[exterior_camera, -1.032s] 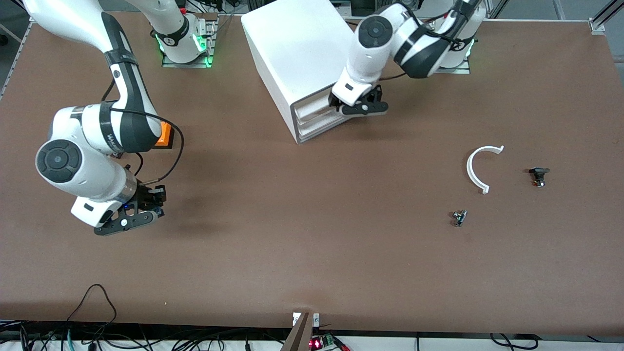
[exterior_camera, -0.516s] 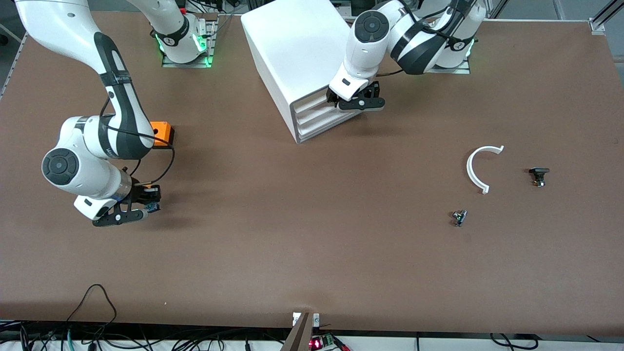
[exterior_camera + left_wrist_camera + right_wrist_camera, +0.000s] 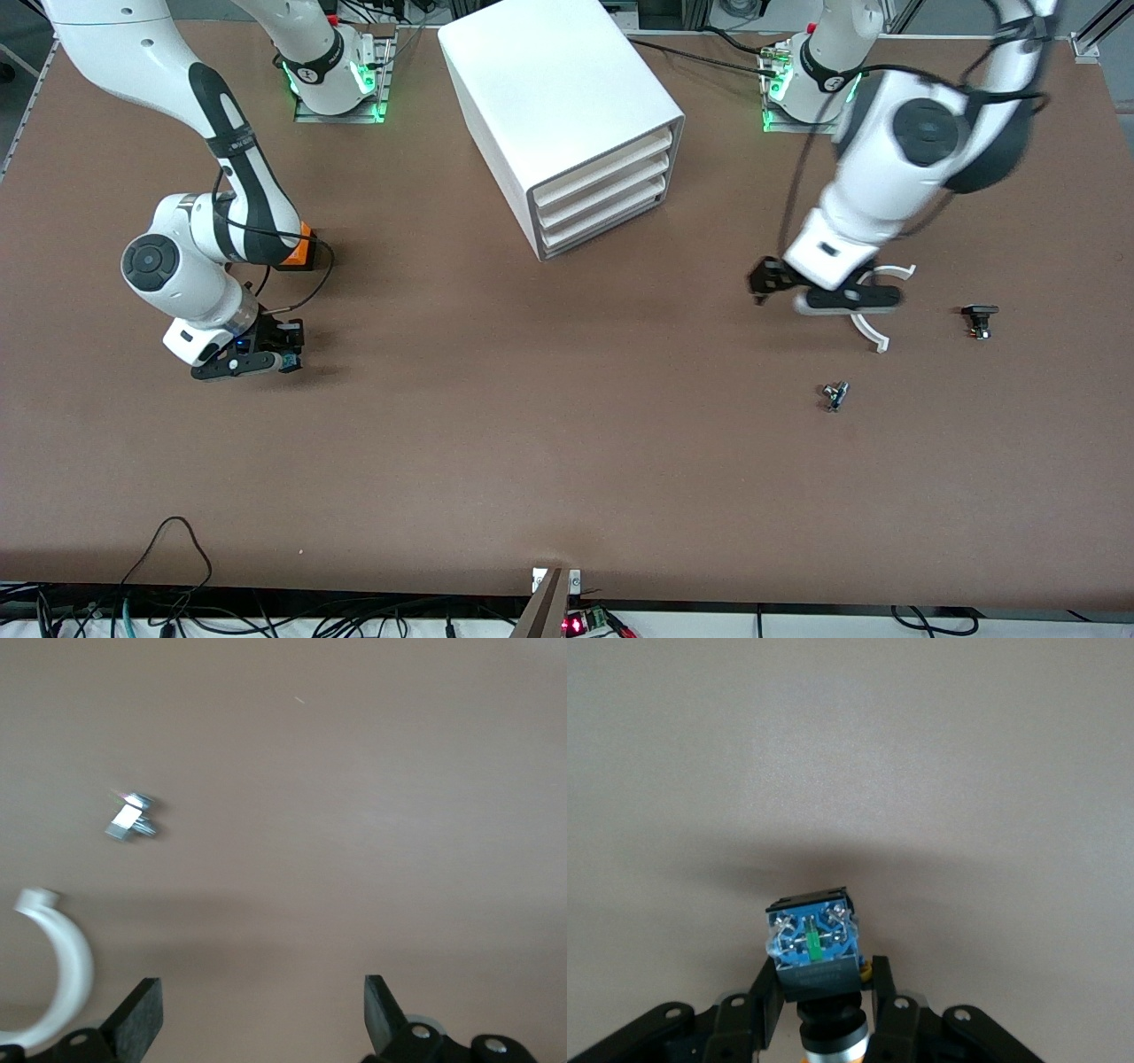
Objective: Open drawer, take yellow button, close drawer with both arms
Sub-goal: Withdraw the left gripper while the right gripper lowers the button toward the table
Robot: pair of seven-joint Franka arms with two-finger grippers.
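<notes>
The white cabinet [image 3: 549, 80] stands at the back middle. Its top drawer [image 3: 602, 167] sits flush with the two like fronts below it. My right gripper [image 3: 270, 361] is low over the table near the right arm's end, shut on the button [image 3: 285, 359]. In the right wrist view the button's black-blue body [image 3: 813, 948] sticks out between the fingers of the right gripper [image 3: 819, 992]; a sliver of orange shows below. My left gripper [image 3: 837, 306] is open and empty over the white arc [image 3: 873, 335], with nothing between the fingertips of the left gripper [image 3: 261, 1019] in its wrist view.
An orange cube [image 3: 299, 252] lies beside the right arm, partly hidden. A small metal part [image 3: 834, 395] and a small black part [image 3: 979, 317] lie near the white arc, toward the left arm's end. The metal part [image 3: 131, 815] and arc [image 3: 66, 961] show in the left wrist view.
My left gripper has left the drawer front and swung toward the left arm's end, over the white arc. The right gripper has shifted a little and lowered, still holding the button.
</notes>
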